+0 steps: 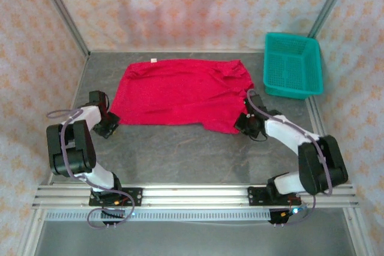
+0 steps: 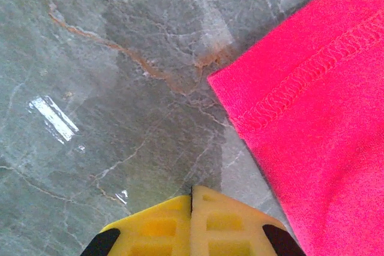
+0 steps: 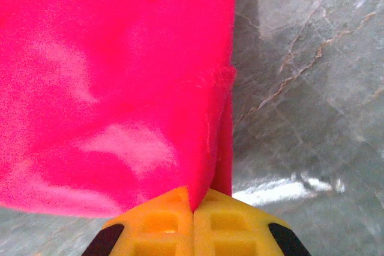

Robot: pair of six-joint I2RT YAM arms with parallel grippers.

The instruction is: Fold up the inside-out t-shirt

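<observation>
We look down on a booth with patterned walls [image 1: 180, 4] and a grey marbled table [image 1: 180, 154]. The red shirt [image 1: 180, 91] lies spread nearly flat across the far middle of the table, its body reaching from the left side almost to the teal basket [image 1: 293, 91], which stands just beside it at the far right. We judge the shirt to be light, soft and limp. It will sag and drag on the stone rather than hold a shape, so we would lift it by its corners and hemmed edges, where the cloth is doubled, not by the loose middle. The right gripper [image 3: 193, 199] sits at the shirt's near right corner, fingers pressed together with a fold of red cloth running down into the seam between them, so we take it to be pinching the shirt. The left gripper [image 2: 192, 193] is at the near left corner, fingers fully together on nothing. The stitched hem [image 2: 300, 82] and corner lie just to its right on bare stone, so we think that pinch missed. A small white tag [image 1: 153, 60] shows at the far edge.
</observation>
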